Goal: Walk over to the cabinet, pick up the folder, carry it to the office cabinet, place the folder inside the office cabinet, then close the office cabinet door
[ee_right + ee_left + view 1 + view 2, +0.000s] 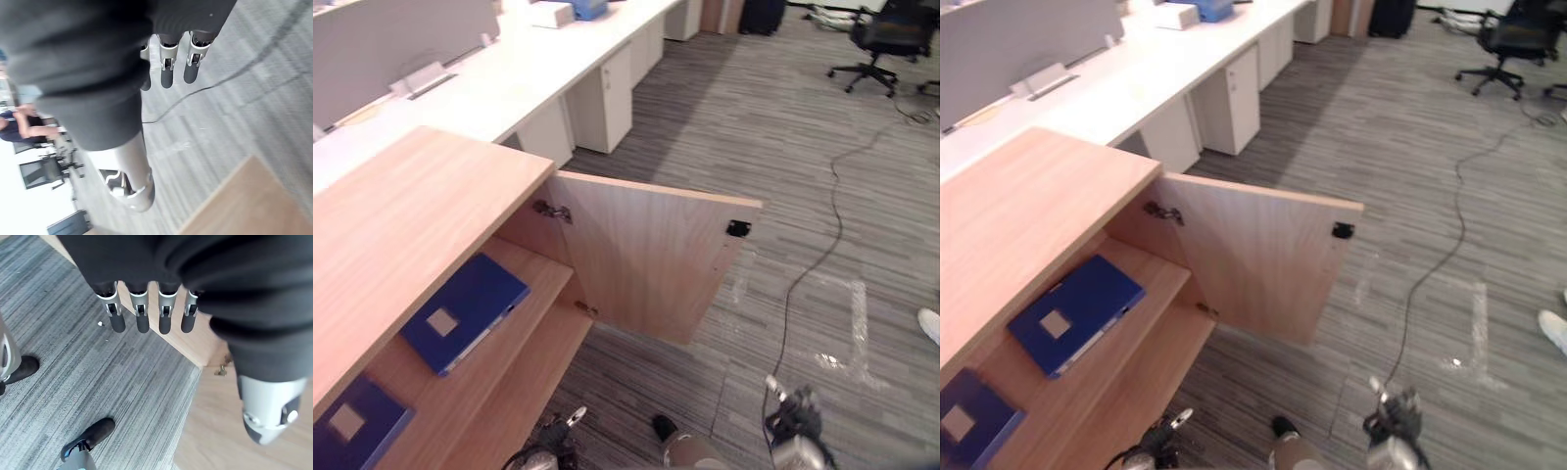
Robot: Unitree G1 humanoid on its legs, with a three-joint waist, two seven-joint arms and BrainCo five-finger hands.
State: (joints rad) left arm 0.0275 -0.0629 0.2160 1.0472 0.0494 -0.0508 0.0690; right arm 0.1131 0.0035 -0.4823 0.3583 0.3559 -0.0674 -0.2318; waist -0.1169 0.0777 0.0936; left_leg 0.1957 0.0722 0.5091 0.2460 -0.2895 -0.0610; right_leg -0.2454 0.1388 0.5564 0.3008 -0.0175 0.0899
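Folder (465,311) is seen lying flat on the shelf (546,274) of the office cabinet (411,215), far left. The left robot hand (143,319) is held below, fingers straight, empty. The open door's (651,259) free edge is judged nearer the right robot hand (167,74), likewise straight-fingered and empty.
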